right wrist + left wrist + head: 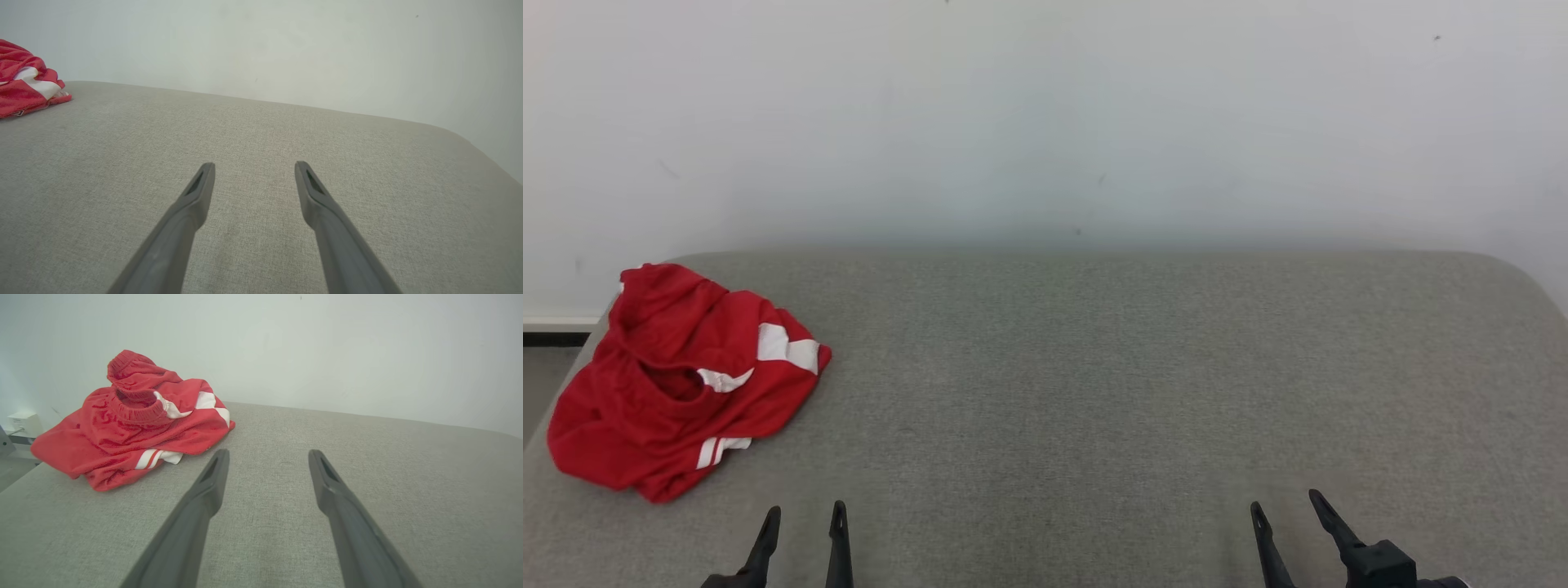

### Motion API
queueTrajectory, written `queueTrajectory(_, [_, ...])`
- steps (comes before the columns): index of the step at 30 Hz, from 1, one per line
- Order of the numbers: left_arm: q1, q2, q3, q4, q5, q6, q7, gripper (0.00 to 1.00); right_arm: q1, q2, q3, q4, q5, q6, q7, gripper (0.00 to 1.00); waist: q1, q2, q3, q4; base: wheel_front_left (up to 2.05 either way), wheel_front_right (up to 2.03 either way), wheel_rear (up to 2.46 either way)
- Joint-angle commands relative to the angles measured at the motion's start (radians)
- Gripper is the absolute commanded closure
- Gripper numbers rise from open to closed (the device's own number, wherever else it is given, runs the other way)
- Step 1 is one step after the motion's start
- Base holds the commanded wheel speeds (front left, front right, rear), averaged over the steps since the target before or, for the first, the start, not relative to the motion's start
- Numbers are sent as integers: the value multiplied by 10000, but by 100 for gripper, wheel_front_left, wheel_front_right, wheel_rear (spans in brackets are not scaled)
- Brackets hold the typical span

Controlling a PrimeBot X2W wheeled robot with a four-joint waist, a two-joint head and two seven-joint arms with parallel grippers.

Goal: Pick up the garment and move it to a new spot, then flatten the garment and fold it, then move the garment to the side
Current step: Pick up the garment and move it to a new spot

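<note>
Head view: red garment (682, 380) bunched at the left edge of the grey surface (1094, 392), your left gripper (806, 508) and right gripper (1285, 500) both spread wide, holding nothing; reach left and pinch a raised fold.

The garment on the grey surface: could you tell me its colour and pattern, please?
The garment is red with white stripes, clearest in the left wrist view.

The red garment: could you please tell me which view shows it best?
The left wrist view: the red garment lies close and whole, ribbed collar and white stripes distinct. The head view has it whole but smaller, from above. The right wrist view crops it to a corner.
</note>
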Motion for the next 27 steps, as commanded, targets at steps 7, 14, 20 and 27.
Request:
queueTrajectory(7, [331, 63, 137, -89, -25, 65, -10, 0, 155, -16, 153, -61, 197, -21, -91, 0, 0, 0, -171, 1582, 0, 0, 0])
queueTrajectory(14, [528, 134, 418, -187, 91, 90, -10, 0, 186, -14, 286, -79, 469, -21, -146, 0, 0, 0, -190, 2951, 0, 0, 0])
queueTrajectory(20, [845, 129, 581, -492, 202, 313, -10, 0, 73, -14, 445, -38, 655, -21, -202, 0, 0, 0, -153, 3805, 0, 0, 0])
queueTrajectory(27, [1148, 81, 933, -1063, -64, 747, -10, 0, -351, -19, 756, 106, 696, -21, -217, 0, 0, 0, 95, 4058, 0, 0, 0])
